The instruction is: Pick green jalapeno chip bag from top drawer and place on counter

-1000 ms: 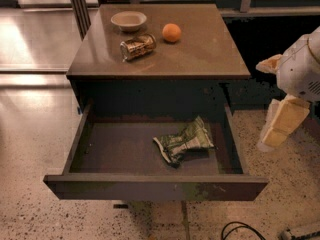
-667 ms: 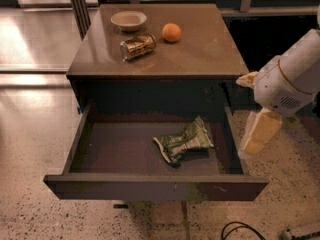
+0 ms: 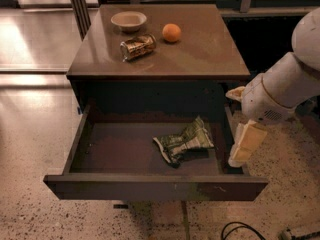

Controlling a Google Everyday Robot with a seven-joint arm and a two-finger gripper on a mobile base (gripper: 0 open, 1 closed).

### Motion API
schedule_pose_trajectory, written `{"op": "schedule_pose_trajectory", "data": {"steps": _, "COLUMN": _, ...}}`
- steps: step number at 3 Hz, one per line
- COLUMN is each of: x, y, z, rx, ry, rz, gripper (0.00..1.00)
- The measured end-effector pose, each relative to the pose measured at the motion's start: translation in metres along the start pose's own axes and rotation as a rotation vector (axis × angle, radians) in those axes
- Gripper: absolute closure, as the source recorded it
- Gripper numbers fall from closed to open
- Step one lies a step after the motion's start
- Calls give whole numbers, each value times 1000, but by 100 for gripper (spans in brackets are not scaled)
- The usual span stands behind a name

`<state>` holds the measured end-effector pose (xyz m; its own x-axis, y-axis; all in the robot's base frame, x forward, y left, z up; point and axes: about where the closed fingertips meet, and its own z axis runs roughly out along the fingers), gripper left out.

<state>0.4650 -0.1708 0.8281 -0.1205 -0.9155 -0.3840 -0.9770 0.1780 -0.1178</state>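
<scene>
Since one second ago my arm has come in from the right, and my gripper [image 3: 246, 145] is now lower and closer, at the right side wall of the top drawer [image 3: 150, 188]. The gripper is open; it holds nothing. The green jalapeno chip bag [image 3: 184, 141] lies crumpled on the drawer bottom, right of the middle and near the gripper but apart from it.

The first danger, I think, is this side wall: if I go down before I pass over it, I will hit it and shake the drawer. The foil may also slide away if I only push it. Later, on the counter [image 3: 200, 49], I could knock the crushed can [image 3: 137, 46] or the orange [image 3: 171, 32], which would roll.
</scene>
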Motion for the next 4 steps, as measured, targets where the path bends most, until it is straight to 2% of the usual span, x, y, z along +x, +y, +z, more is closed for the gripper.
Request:
{"op": "schedule_pose_trajectory", "data": {"steps": 1, "x": 8, "y": 5, "z": 22, "rx": 8, "ry": -31, "rz": -8, "gripper": 0}}
{"op": "schedule_pose_trajectory", "data": {"steps": 2, "x": 16, "y": 3, "z": 64, "rx": 48, "ry": -69, "rz": -22, "gripper": 0}}
{"op": "schedule_pose_trajectory", "data": {"steps": 3, "x": 12, "y": -4, "z": 106, "rx": 96, "ry": -103, "rz": -23, "gripper": 0}}
{"op": "schedule_pose_trajectory", "data": {"steps": 4, "x": 12, "y": -4, "z": 106, "rx": 96, "ry": -103, "rz": -23, "gripper": 0}}
